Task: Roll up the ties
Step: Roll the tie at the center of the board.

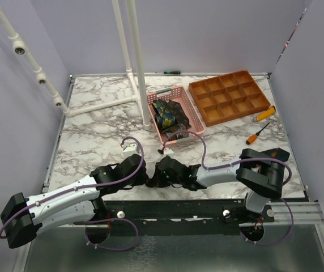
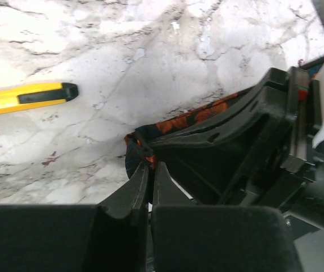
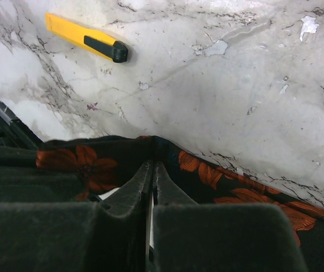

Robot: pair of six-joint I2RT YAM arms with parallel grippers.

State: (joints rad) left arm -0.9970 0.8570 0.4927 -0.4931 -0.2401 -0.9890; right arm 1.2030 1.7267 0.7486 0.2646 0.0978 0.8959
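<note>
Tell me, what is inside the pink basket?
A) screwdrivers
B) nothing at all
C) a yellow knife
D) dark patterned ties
D: a pile of dark ties with yellow, green and blue patterns lies inside the pink basket.

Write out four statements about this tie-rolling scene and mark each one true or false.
1. The left gripper and the right gripper are both shut on the orange-flowered tie. True.
2. The pink basket is empty. False: it holds paisley ties.
3. The orange tray lies left of the basket. False: it lies to the basket's right.
4. Two screwdrivers lie right of the basket. False: only one does.
</note>
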